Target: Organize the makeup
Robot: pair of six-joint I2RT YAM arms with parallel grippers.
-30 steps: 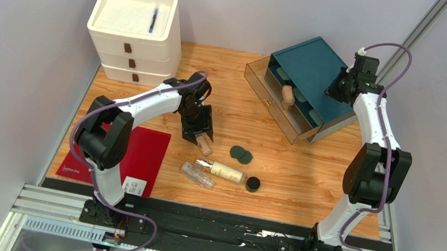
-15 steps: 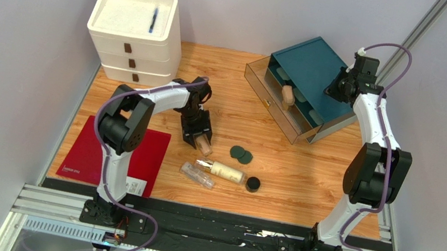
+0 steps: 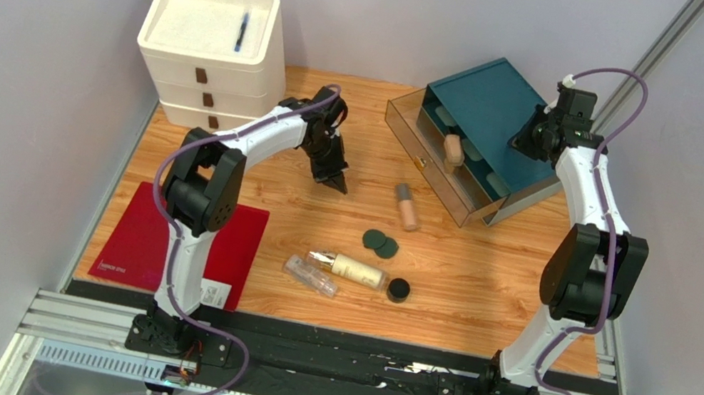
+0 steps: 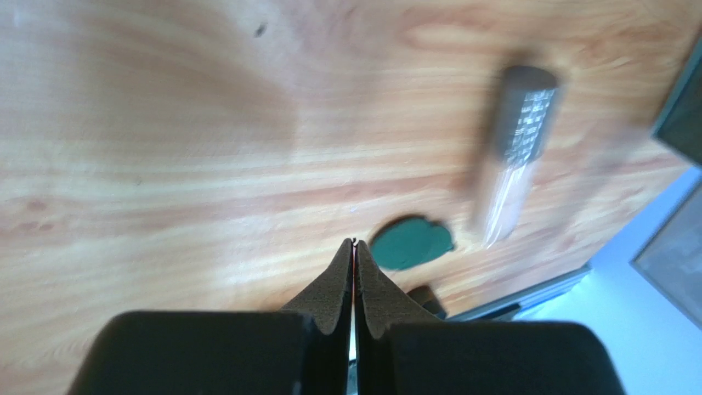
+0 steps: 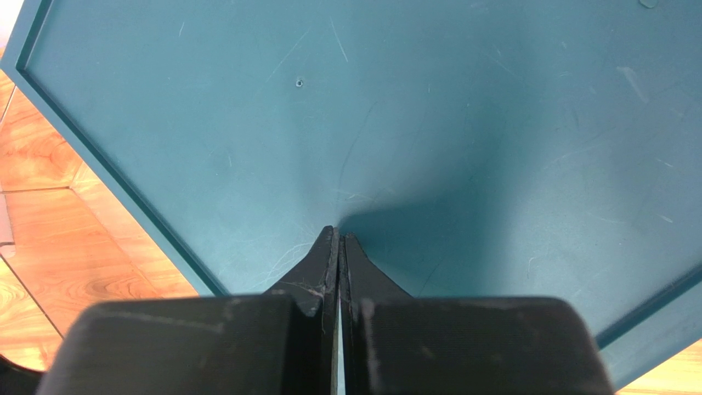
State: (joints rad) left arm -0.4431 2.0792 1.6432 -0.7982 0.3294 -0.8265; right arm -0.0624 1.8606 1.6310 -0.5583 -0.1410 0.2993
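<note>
**Loose foundation bottle lying on its side, nobody holding it**

The beige foundation bottle [image 3: 407, 207] is flat on the wood table [image 3: 482, 286]. It's out in the open between the left gripper [image 3: 335, 177] and the open drawer [image 3: 405, 131] of the teal organizer [image 3: 488, 97], touching neither. It looks smeared in the left wrist view, so my guess is it's rolling.

A round bottle on its side has nothing to stop it. It could trundle into the two green discs [image 3: 380, 243] just nearer the arms, or bump the drawer front.

The left gripper is pinched fully closed with nothing between the fingers, so it has to open before any regrasp. Coming down on a cylinder with tips together would just knock it further.

The other foundation bottle [image 3: 453, 154] sits in the drawer. The cream bottle [image 3: 354, 270], clear bottle [image 3: 310, 276] and black jar [image 3: 399, 290] wait near the front. The right gripper [image 3: 534, 135] is clamped closed too, empty, parked over the organizer's lid, so no help there.
</note>
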